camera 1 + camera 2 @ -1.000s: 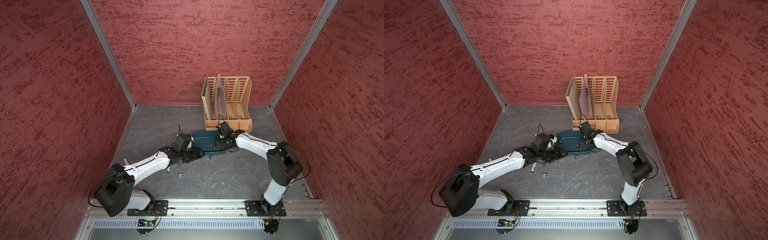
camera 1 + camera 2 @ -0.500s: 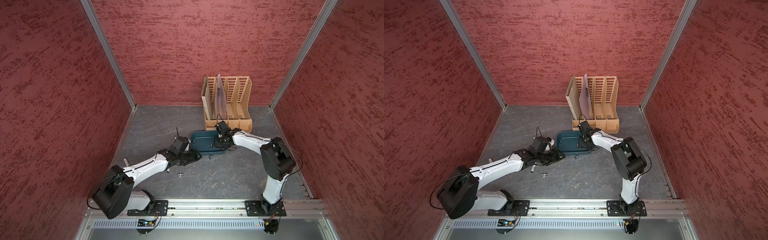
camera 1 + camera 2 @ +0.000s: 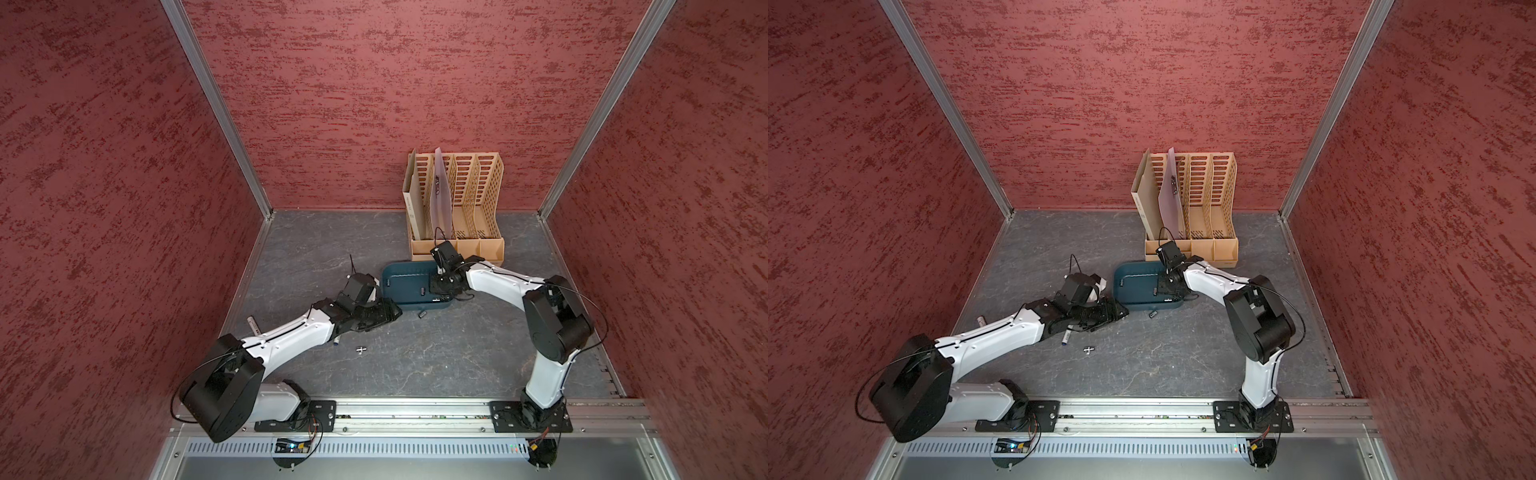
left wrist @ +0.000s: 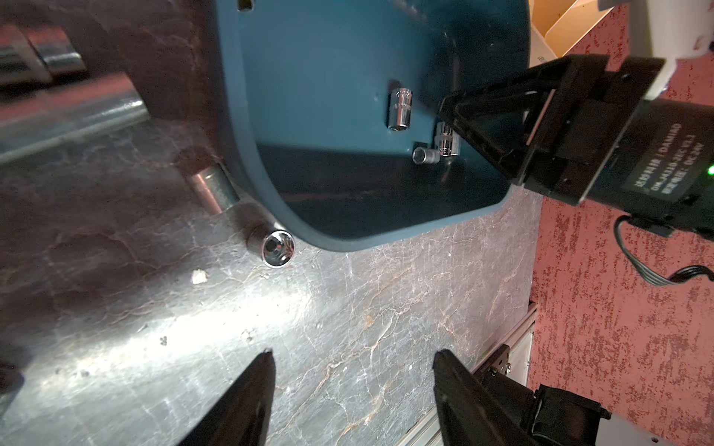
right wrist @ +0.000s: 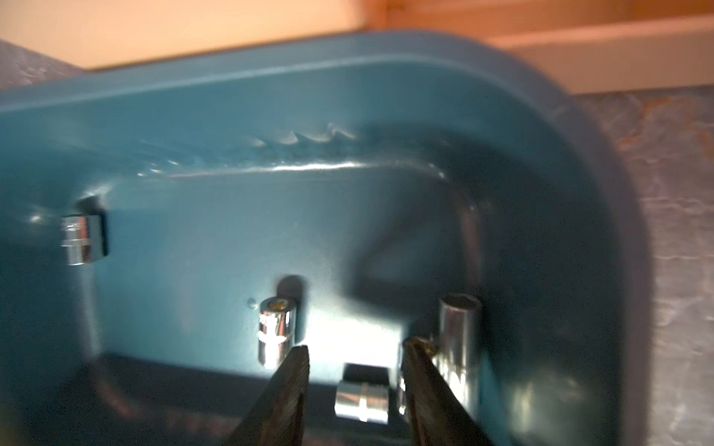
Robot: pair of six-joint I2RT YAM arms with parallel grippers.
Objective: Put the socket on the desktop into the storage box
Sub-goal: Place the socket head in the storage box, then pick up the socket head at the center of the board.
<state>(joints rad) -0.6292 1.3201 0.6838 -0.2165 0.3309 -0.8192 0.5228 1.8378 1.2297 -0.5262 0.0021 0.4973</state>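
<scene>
The dark teal storage box [image 3: 409,286] [image 3: 1138,286] lies mid-table. My right gripper [image 5: 356,345] [image 3: 441,291] reaches down into its right end and is open. A short chrome socket [image 5: 361,401] lies loose on the box floor between the fingers, with a gap on each side. Other sockets [image 5: 276,332] [image 5: 83,239] [image 5: 459,347] rest on the box floor too. My left gripper [image 4: 354,353] [image 3: 390,313] hovers open and empty over bare table left of the box. On the desktop, one socket [image 4: 276,249] [image 3: 422,314] lies against the box's front rim.
A small chrome piece [image 3: 360,350] [image 3: 1088,349] lies on the table in front of the left gripper. A long chrome bar [image 3: 253,325] runs partly hidden under the left forearm. The tan perforated file rack [image 3: 457,208] stands just behind the box.
The right gripper's jaws have spread apart inside the box, leaving the short socket lying on the floor. The left gripper has drawn back slightly from the box.
</scene>
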